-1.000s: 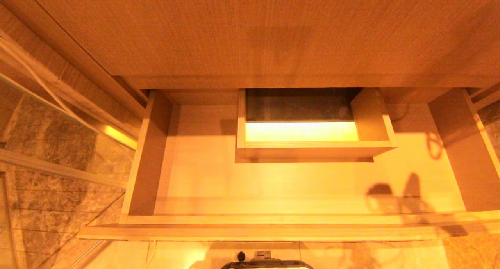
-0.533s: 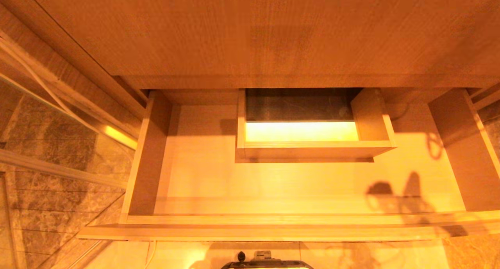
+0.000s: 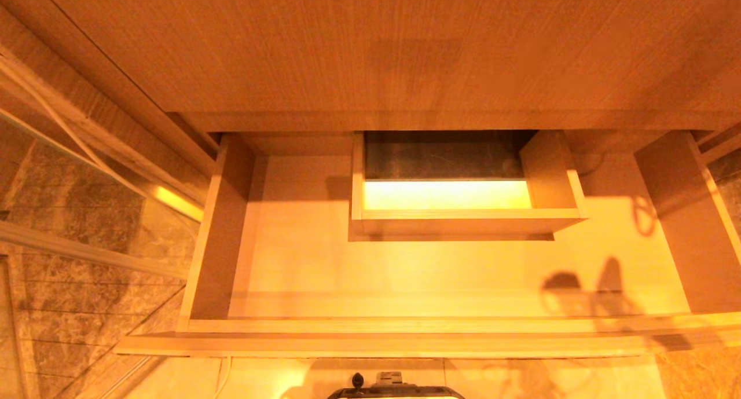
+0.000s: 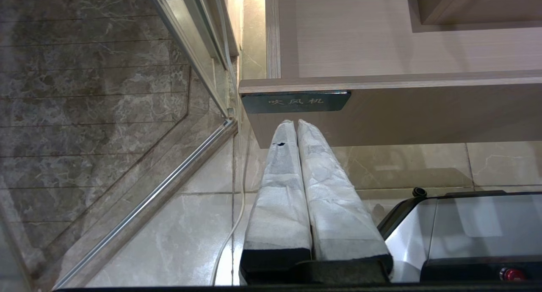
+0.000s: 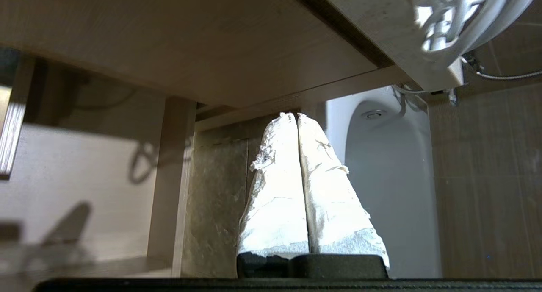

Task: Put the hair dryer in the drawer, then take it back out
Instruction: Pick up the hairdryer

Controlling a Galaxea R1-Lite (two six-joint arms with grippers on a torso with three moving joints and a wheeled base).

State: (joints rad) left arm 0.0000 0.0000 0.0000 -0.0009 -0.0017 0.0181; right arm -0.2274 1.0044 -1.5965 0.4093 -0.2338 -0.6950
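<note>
The drawer (image 3: 405,326) stands pulled out, its pale floor bare around a boxed rectangular cut-out (image 3: 463,219). No gripper shows in the head view. In the right wrist view my right gripper (image 5: 296,116) is shut and empty, low beside the drawer's right side wall (image 5: 169,177). Up at the countertop's edge a white body with a bundled pale cord (image 5: 449,16) shows, seemingly the hair dryer. My left gripper (image 4: 295,122) is shut and empty, parked just below the drawer front (image 4: 423,114) near its black label (image 4: 296,102).
The wooden countertop (image 3: 376,51) overhangs the drawer's back. A glass shower partition (image 3: 87,225) with a metal rail stands to the left. A white rounded fixture (image 5: 381,165) lies beyond the right gripper. The robot's base (image 4: 465,232) sits on the tiled floor.
</note>
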